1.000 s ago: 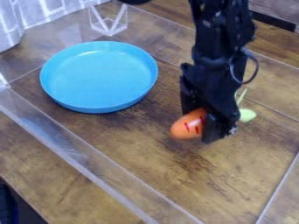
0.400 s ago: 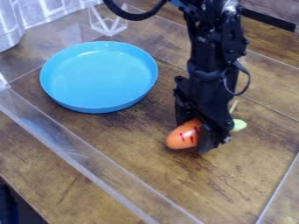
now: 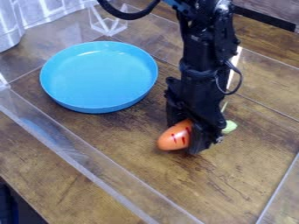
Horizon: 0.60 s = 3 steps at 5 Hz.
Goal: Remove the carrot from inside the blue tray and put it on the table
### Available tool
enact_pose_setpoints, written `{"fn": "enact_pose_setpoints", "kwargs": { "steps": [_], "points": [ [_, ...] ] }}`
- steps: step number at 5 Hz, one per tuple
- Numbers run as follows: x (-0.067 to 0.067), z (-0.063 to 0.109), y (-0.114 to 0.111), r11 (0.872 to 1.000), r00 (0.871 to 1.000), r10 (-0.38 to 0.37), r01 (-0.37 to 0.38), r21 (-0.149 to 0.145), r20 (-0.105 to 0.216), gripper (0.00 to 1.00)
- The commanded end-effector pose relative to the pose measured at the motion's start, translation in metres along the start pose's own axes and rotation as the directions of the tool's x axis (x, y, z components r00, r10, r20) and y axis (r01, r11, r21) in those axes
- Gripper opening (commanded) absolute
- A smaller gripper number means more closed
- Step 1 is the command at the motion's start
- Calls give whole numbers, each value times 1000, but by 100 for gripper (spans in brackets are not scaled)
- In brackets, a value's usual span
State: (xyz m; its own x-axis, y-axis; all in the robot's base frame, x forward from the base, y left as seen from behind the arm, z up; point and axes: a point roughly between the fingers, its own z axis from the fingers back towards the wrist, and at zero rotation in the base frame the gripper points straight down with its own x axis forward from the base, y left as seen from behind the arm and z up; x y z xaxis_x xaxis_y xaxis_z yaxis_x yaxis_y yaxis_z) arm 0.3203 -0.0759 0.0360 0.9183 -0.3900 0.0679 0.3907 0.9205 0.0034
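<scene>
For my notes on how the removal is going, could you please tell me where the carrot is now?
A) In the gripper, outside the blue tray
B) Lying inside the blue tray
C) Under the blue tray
A: the carrot sits between the fingers of the gripper, beside the blue tray.

The black robot gripper (image 3: 197, 131) is closed around an orange toy carrot (image 3: 176, 136) with dark groove lines. A portion of green leafy top shows beyond the gripper's far side. The carrot lies outside the round, raised-rim blue tray (image 3: 98, 77), to its lower right in the view, over the brown wood-plank table (image 3: 140, 175). Contact between carrot and tabletop cannot be determined. A clear wire-like object (image 3: 107, 22) stands just behind the tray.
</scene>
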Motion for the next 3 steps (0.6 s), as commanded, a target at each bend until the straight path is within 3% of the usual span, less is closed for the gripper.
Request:
{"fn": "enact_pose_setpoints", "kwargs": {
  "steps": [1,3],
  "points": [
    [2,14,11,999,999,42,-42,1,29,0],
    [0,12,7,998,998,57,-57,-20,9,0]
  ]
}}
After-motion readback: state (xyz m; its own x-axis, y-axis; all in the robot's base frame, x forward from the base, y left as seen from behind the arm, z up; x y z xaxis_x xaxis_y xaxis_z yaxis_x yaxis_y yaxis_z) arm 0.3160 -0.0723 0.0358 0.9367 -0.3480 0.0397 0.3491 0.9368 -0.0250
